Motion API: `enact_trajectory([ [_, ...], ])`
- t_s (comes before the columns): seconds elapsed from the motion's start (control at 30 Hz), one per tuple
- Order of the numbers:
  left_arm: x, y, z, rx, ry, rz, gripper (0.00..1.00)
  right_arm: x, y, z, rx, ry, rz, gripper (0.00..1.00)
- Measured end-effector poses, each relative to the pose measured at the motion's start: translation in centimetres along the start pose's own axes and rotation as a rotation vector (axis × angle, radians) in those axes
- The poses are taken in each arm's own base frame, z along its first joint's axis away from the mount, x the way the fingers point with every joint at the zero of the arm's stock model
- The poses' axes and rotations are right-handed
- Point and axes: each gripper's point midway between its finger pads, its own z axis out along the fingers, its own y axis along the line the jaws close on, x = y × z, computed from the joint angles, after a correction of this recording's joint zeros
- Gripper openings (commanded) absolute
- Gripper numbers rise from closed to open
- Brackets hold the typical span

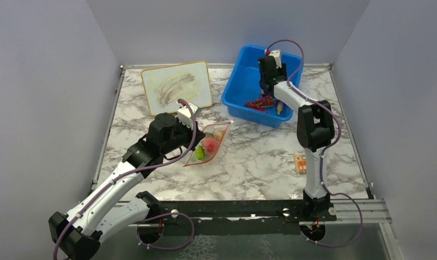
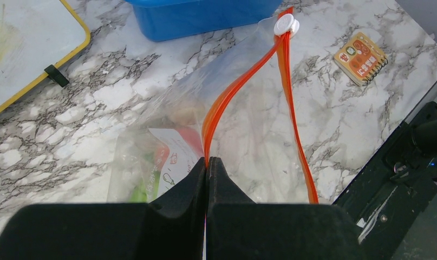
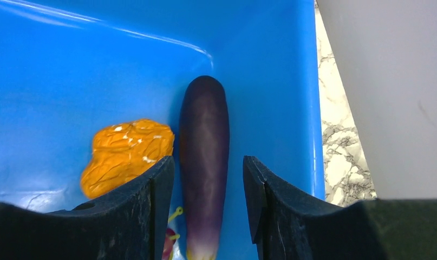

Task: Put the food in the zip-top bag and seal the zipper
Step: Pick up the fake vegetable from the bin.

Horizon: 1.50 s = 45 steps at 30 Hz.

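The clear zip-top bag (image 1: 208,150) lies mid-table with a pink-red peach (image 1: 209,144), a green lime (image 1: 199,154) and a pale piece inside. My left gripper (image 2: 207,161) is shut on the orange-red zipper (image 2: 227,95) and holds one lip up, so the mouth gapes; the white slider (image 2: 285,24) sits at the far end. My right gripper (image 3: 208,162) is down in the blue bin (image 3: 70,65), open, its fingers astride the purple eggplant (image 3: 204,124) with a gap on the right side. An orange piece (image 3: 126,154) lies left of it. Dark red grapes (image 1: 259,101) also lie in the bin.
A yellow-framed whiteboard (image 1: 176,86) lies at the back left. A small orange card (image 1: 300,162) rests near the right arm's base. The bin's right wall (image 3: 308,108) is close to my right finger. Grey walls enclose the table on three sides.
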Motion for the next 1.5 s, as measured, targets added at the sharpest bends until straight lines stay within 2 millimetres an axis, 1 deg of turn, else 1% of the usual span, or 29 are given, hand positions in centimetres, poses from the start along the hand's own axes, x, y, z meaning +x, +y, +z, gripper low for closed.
enact_trajectory([
  [0.17, 0.0, 0.0, -0.2, 0.001, -0.005, 0.003, 0.0, 1.0, -0.5, 2.0, 0.016, 0.033, -0.001, 0.51],
  [0.33, 0.0, 0.0, -0.2, 0.0, -0.005, 0.003, 0.0, 3.1, -0.1, 3.4, 0.01, 0.078, -0.006, 0.55],
  [0.5, 0.0, 0.0, -0.2, 0.0, -0.005, 0.003, 0.0, 5.2, 1.2, 5.1, -0.004, 0.133, -0.015, 0.61],
  [0.6, 0.0, 0.0, -0.2, 0.0, -0.005, 0.003, 0.0, 6.2, 1.9, 5.8, -0.006, 0.156, -0.02, 0.66],
  [0.63, 0.0, 0.0, -0.2, 0.0, -0.005, 0.003, 0.0, 6.4, 2.0, 6.0, -0.004, 0.161, -0.021, 0.67],
  [0.73, 0.0, 0.0, -0.2, 0.0, -0.005, 0.003, 0.0, 5.7, 2.2, 6.3, -0.005, 0.156, -0.006, 0.68],
  [0.8, 0.0, 0.0, -0.2, 0.0, -0.005, 0.003, 0.0, 5.5, 2.3, 6.6, -0.005, 0.156, 0.002, 0.65],
  [0.97, 0.0, 0.0, -0.2, 0.0, -0.005, 0.003, 0.0, 5.5, 2.6, 7.0, -0.02, 0.155, 0.002, 0.48],
  [1.03, 0.0, 0.0, -0.2, 0.0, -0.005, 0.003, 0.0, 5.4, 2.7, 7.0, -0.028, 0.152, -0.002, 0.45],
  [1.3, 0.0, 0.0, -0.2, 0.0, -0.005, 0.003, 0.0, 5.0, 3.2, 6.9, -0.072, 0.13, -0.025, 0.36],
  [1.43, 0.0, 0.0, -0.2, 0.0, -0.005, 0.003, 0.0, 4.6, 3.1, 6.2, -0.108, 0.12, -0.034, 0.34],
  [1.5, 0.0, 0.0, -0.2, 0.0, -0.004, 0.003, 0.0, 3.8, 2.9, 5.6, -0.13, 0.106, -0.026, 0.34],
])
